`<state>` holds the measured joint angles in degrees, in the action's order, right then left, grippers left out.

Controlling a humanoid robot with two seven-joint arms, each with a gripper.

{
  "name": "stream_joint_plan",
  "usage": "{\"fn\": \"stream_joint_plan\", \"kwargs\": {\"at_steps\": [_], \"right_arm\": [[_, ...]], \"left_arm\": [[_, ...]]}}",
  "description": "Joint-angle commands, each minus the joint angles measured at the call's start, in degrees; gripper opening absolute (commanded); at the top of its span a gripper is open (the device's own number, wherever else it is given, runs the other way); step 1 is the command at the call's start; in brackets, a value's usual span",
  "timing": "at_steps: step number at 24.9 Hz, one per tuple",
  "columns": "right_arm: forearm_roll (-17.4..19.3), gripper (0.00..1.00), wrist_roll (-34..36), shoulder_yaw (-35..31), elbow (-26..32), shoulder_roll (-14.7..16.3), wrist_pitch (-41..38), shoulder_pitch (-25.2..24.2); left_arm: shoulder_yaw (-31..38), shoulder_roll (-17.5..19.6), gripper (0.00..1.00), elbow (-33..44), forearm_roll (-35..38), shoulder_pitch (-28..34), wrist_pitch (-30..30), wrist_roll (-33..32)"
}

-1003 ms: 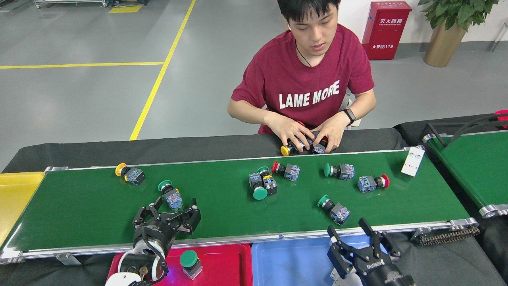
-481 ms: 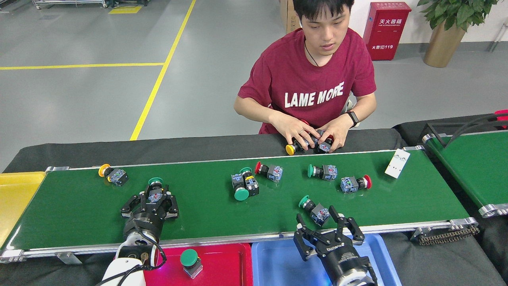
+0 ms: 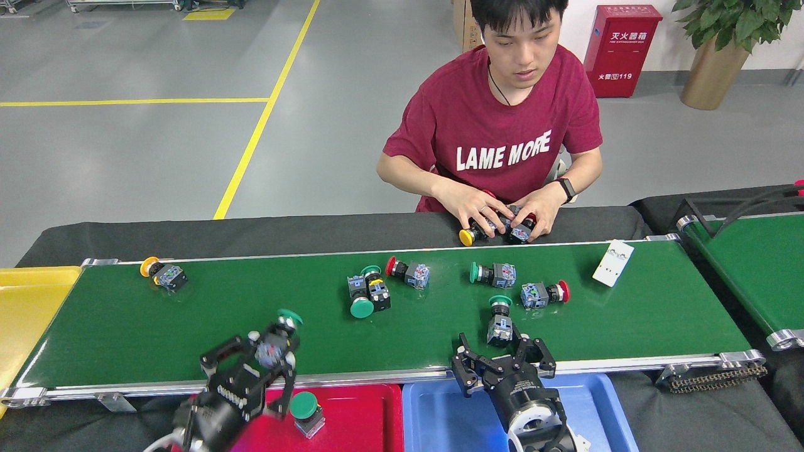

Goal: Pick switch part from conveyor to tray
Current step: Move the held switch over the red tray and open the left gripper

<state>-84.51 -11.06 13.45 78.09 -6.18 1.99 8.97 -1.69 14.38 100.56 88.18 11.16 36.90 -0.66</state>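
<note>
Now the long green belt conveyor [image 3: 188, 326] with silver rails spans the scene, a person in a red shirt [image 3: 502, 125] seated at its far side. Near edge: red plastic tray [image 3: 364, 414] left, blue plastic tray [image 3: 452, 420] right. Compared with half a second ago, the left gripper [image 3: 267, 358] has risen off the belt and tilted toward the red tray, jaws closed on a green-capped switch part [image 3: 279, 333]; I judge transfer is next. The right gripper [image 3: 502, 361] has moved up to a second green-capped switch [image 3: 499, 323], jaws spread just near of it, not yet holding. One green-topped switch [image 3: 306, 411] sits in the red tray.
</note>
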Motion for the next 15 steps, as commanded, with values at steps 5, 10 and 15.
{"fn": "stream_joint_plan", "kwargs": {"at_steps": [5,10,15], "right_arm": [[6.5,0.33,-0.6,0.0,0.4,3.9,-8.3,2.6],[7.8,0.05,0.9,0.0,0.4,5.2,-11.5,2.4],[10.7,0.05,1.0,-0.2,5.3,6.7,-15.9,1.7]], "left_arm": [[5.4,-1.1,1.0,1.0,-3.7,5.5,8.1,0.5],[12.1,-2.2,1.0,1.2,-10.0,7.9,6.3,0.5],[23.5,-10.0,1.0,0.9,-9.3,9.0,-11.5,0.4]]}}
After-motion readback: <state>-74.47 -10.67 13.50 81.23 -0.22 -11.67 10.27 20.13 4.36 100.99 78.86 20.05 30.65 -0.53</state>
